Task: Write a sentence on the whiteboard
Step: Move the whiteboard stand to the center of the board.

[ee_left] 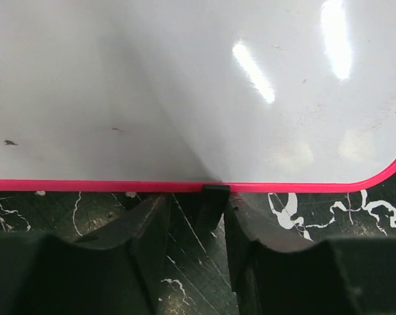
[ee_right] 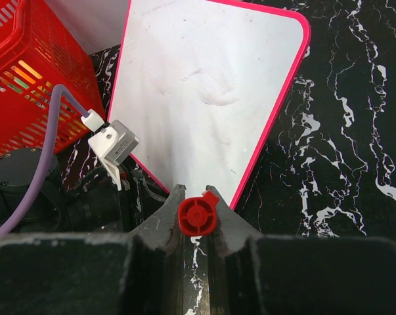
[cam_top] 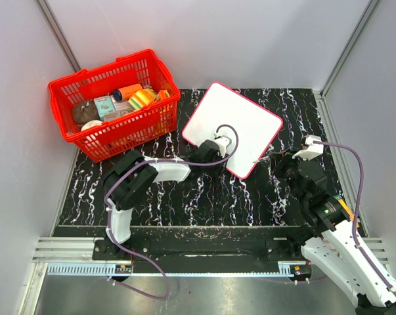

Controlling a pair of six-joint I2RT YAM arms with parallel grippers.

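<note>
Right jaws clamp the marker (ee_right: 198,217) just beside the whiteboard (cam_top: 250,118); left jaws, part open at its near edge, should pin it first.

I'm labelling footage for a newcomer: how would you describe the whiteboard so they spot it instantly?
On the black marbled table, look right of the red basket. The whiteboard lies there, turned diagonally; it alone is a plain flat white panel with a thin pink-red edge.
</note>
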